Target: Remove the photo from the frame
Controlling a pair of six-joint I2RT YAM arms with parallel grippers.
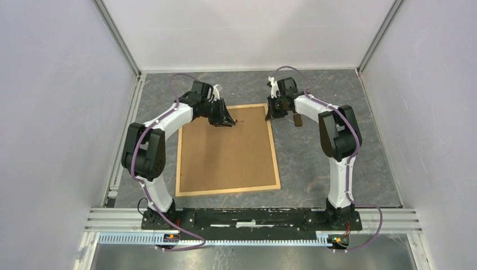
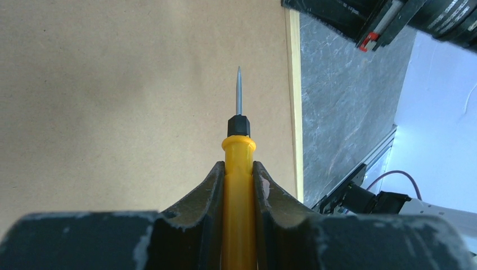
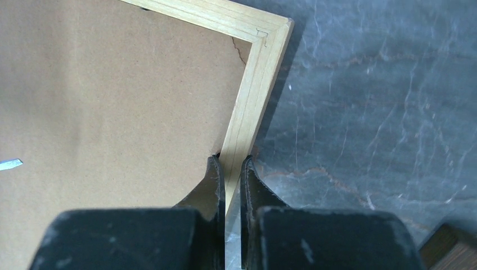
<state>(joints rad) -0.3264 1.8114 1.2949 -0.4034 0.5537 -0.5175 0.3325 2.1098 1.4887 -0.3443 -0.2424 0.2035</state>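
The frame [image 1: 227, 151] lies face down on the table, its brown fibreboard back up and its light-wood rim around it. The photo is hidden beneath the backing. My left gripper [image 1: 229, 121] is over the frame's far part and shut on a yellow-handled screwdriver [image 2: 238, 147], whose metal tip points across the backing [image 2: 112, 84] towards the rim. My right gripper [image 1: 270, 114] is at the frame's far right corner. In the right wrist view it [image 3: 231, 160] is closed narrowly over the rim [image 3: 254, 84], one finger on the backing side and one on the table side.
A small brown block [image 1: 296, 120] lies on the grey marbled table just right of the right gripper, and it shows in the right wrist view [image 3: 450, 252]. The screwdriver's tip [image 3: 10, 164] shows at the left edge there. White walls enclose the table.
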